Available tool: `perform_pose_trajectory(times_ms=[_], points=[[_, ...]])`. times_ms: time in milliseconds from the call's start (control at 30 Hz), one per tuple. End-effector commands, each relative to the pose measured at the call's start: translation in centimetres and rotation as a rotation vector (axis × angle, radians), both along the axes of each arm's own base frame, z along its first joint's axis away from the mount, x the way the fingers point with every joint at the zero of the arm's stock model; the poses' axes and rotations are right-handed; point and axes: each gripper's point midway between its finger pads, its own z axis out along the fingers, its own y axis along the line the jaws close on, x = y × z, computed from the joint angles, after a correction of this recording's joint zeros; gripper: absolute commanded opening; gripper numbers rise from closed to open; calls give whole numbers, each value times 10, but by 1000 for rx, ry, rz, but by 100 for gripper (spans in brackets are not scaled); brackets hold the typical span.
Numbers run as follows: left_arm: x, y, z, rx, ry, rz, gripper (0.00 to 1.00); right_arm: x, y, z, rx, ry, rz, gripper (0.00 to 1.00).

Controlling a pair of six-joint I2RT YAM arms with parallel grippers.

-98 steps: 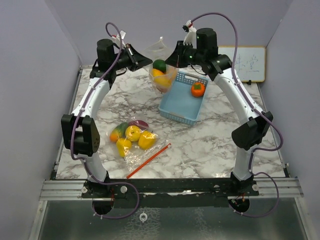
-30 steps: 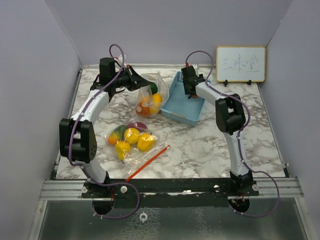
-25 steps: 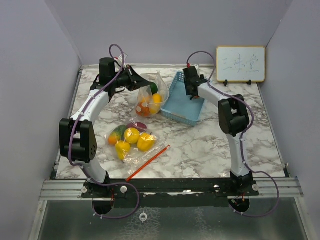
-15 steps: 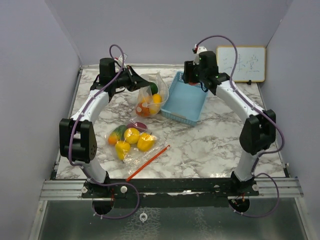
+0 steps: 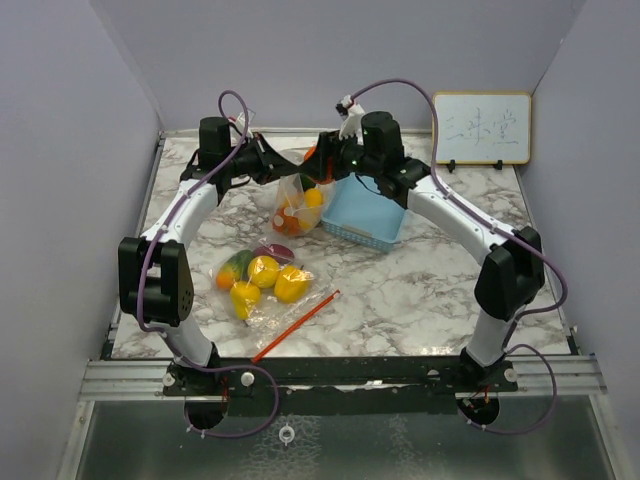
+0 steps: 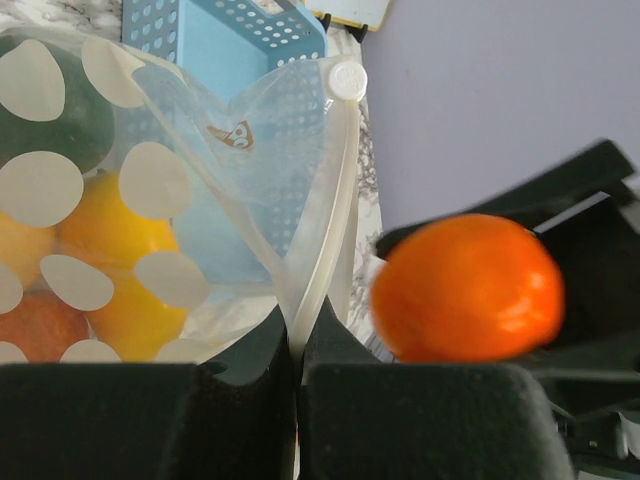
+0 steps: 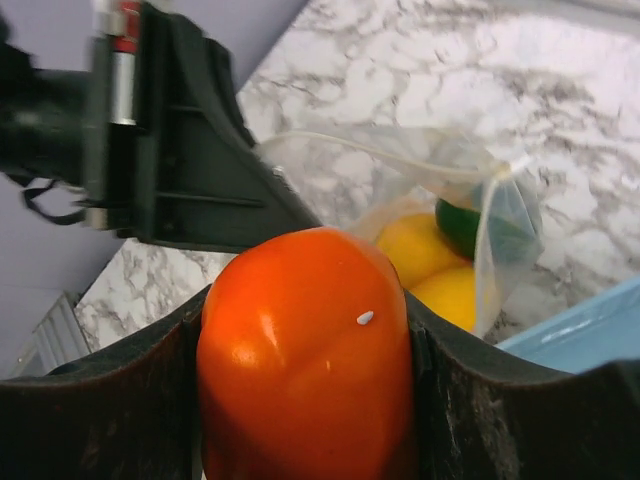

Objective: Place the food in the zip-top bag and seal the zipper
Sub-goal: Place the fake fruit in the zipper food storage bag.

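Note:
The clear zip-top bag (image 5: 297,198) hangs upright at the back of the table with yellow, orange and green food inside. My left gripper (image 5: 281,169) is shut on the bag's rim (image 6: 318,250), holding its mouth up. My right gripper (image 5: 322,163) is shut on an orange toy fruit (image 7: 305,370), which fills the space between its fingers. It hovers just right of the bag's mouth (image 7: 420,160), facing my left gripper (image 7: 190,150). In the left wrist view the orange fruit (image 6: 465,288) is next to the pinched rim.
A light blue basket (image 5: 375,212) lies right of the bag. A second clear bag of fruit (image 5: 258,280) lies at front left, with a red strip (image 5: 297,322) beside it. A whiteboard (image 5: 482,128) stands at the back right.
My right arm rose out of the blue basket and swung left, carrying the orange fruit to the bag's mouth. The left arm and the bag came down a little.

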Motion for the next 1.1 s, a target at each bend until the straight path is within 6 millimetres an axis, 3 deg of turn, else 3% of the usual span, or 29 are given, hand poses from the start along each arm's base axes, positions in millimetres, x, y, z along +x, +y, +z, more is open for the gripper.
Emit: perform_pose_trajectory(times_ms=[0,200,267,333,367,633,767,933,967,1067], points=[[-2,3,-9,18,-1,13,0,16,0,-42,15,136,-58,41],[-4,3,-14,25,13,11,0,37,-7,-66,-73,169,-160,58],[-4,3,-14,26,15,11,0,38,-6,-65,-99,160,-159,72],[-4,3,-15,27,16,9,0,38,-7,-61,-108,151,-165,95],[-3,3,-17,28,18,9,0,38,-8,-58,-108,146,-169,100],[-4,3,-18,32,19,5,0,43,-30,-11,-65,81,-302,100],[-6,3,-20,34,21,0,0,67,-42,-24,-123,172,-465,100],[-6,3,-21,38,18,-3,0,93,-28,-41,-135,228,-500,100],[-3,3,-30,41,39,-3,0,95,-24,-43,-130,238,-495,98],[-3,2,-35,42,48,-4,0,98,-15,-51,-118,266,-481,87]])
